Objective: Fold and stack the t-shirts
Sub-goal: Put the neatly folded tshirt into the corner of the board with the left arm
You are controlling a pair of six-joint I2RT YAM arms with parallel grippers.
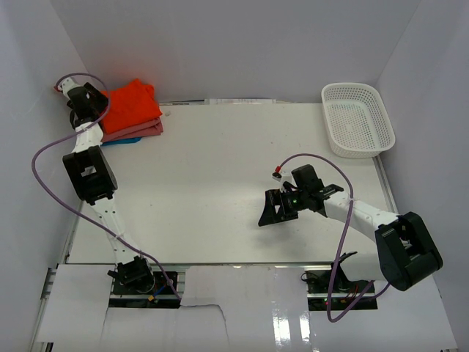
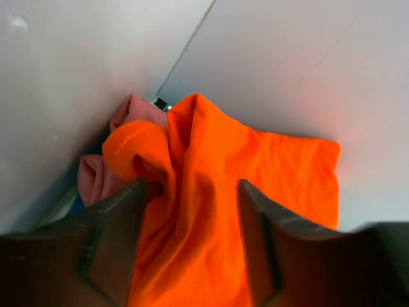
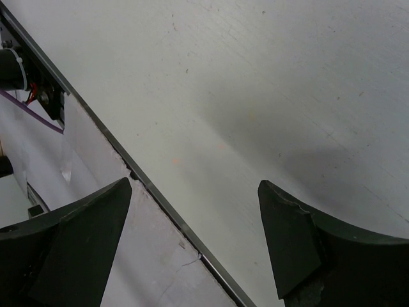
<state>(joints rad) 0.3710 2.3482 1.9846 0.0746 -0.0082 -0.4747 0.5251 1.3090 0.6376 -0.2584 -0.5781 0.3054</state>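
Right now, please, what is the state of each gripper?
Left gripper: open, with the orange shirt lying between its fingers.
Right gripper: open, holding nothing, above the table.

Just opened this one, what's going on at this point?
The left gripper is at the far left corner, jaws apart around a fold of the orange-red t-shirt. That shirt tops a stack, with the salmon-pink t-shirt and the blue t-shirt under it. Its edge by the gripper is bunched up. The right gripper hovers open over the table, holding nothing. The white basket sits at the far right.
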